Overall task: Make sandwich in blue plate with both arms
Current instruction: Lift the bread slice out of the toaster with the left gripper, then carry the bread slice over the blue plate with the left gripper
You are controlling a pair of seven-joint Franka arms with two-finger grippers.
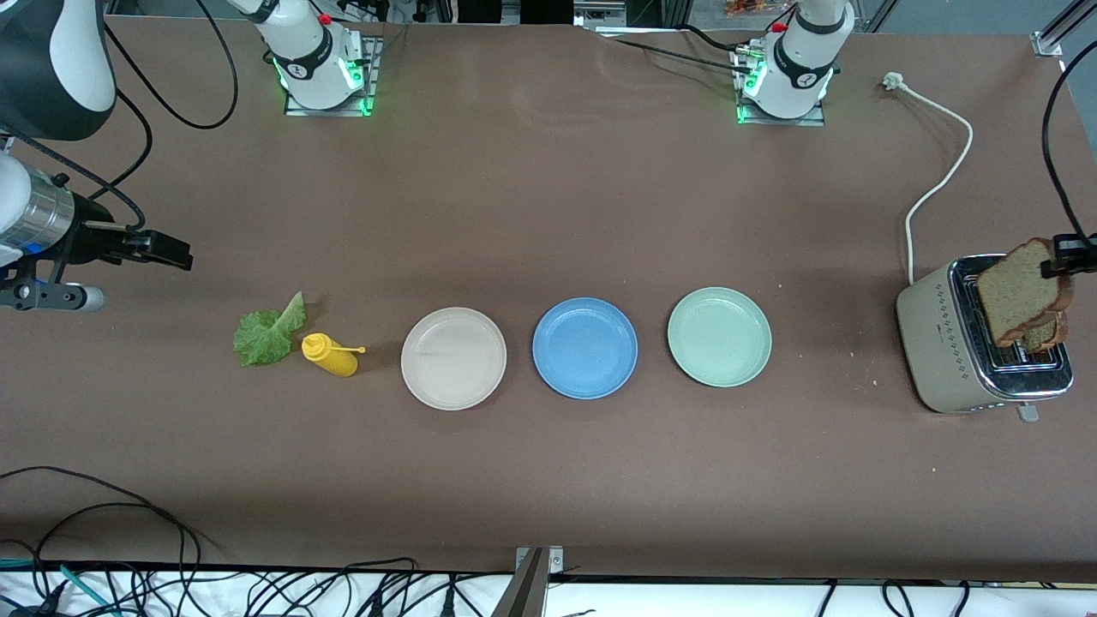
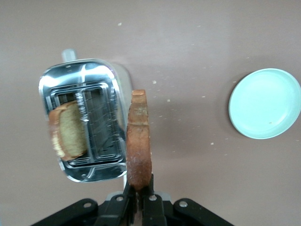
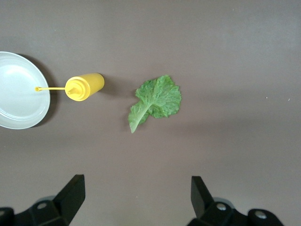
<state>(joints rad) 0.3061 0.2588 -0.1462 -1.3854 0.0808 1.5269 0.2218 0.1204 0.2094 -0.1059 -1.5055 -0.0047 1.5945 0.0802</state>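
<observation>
My left gripper (image 1: 1056, 264) is shut on a brown bread slice (image 1: 1022, 290) and holds it upright just above the toaster (image 1: 943, 343); the slice shows edge-on in the left wrist view (image 2: 139, 141). A second slice (image 2: 69, 129) sits in a toaster slot. The blue plate (image 1: 585, 347) lies empty between the beige plate (image 1: 453, 357) and the mint-green plate (image 1: 719, 336). The lettuce leaf (image 1: 267, 332) lies flat at the right arm's end of the table, also in the right wrist view (image 3: 156, 100). My right gripper (image 1: 167, 250) is open and empty, in the air above the table near the lettuce.
A yellow mustard bottle (image 1: 331, 355) stands upright between the lettuce and the beige plate. The toaster's white cord (image 1: 938, 184) runs up the table toward the left arm's base. Crumbs dot the table near the toaster.
</observation>
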